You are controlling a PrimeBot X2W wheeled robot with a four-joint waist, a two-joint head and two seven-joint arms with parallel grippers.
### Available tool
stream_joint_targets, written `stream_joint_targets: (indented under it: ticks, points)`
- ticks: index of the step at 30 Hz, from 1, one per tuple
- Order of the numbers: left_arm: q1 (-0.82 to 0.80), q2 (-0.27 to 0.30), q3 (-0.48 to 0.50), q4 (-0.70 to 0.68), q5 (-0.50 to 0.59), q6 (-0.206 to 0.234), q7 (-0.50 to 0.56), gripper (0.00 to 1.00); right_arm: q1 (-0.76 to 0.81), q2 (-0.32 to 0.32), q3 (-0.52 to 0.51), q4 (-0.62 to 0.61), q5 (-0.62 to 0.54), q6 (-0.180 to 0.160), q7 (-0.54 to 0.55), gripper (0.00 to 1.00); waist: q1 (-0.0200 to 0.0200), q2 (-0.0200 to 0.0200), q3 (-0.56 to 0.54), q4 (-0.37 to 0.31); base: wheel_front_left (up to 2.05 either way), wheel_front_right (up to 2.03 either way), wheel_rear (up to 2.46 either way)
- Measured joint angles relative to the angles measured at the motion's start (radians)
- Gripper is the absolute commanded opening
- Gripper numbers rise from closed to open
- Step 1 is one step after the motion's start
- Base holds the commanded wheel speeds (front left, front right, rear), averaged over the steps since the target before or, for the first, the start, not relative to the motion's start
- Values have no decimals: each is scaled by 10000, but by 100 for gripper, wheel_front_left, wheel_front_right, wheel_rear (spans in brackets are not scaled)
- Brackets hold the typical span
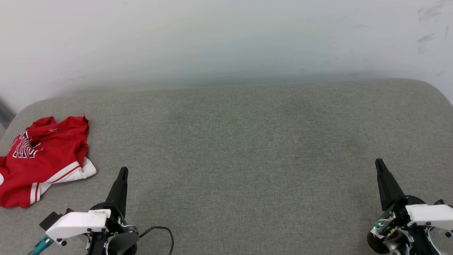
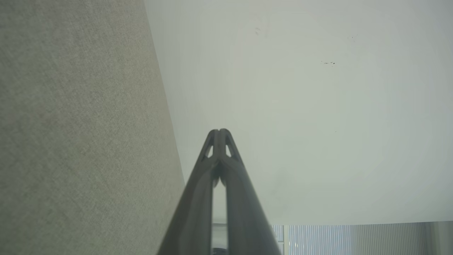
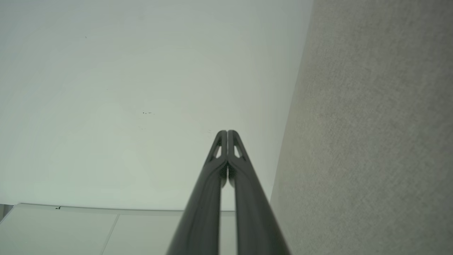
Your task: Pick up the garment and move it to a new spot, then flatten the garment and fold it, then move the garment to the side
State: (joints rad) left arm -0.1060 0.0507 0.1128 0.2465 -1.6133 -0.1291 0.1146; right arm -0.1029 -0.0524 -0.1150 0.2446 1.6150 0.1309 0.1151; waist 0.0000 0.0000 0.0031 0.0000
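Lower left in the head view, the left end effector [image 1: 123, 171] is seen with its two dark fingers pressed together and nothing held between them. At the lower right the right end effector [image 1: 378, 162] is likewise closed and empty. Both are poised over a grey upholstered surface [image 1: 240, 141], well apart from each other. The garment [image 1: 42, 159], a red jersey, is found crumpled on that surface at the left edge of the frame, near the left end effector but untouched by it. Black-and-white lettering [image 1: 24, 147] and a white, red-striped sleeve [image 1: 72, 172] are visible on it.
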Motion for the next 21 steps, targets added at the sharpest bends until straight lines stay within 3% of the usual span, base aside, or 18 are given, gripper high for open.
stream_joint_targets:
  ticks: [21]
  points:
    - [0, 0, 0, 0, 0, 0, 0, 0, 0, 0, 0, 0, 0, 0, 0, 0, 0, 0, 0, 0, 0, 0, 0]
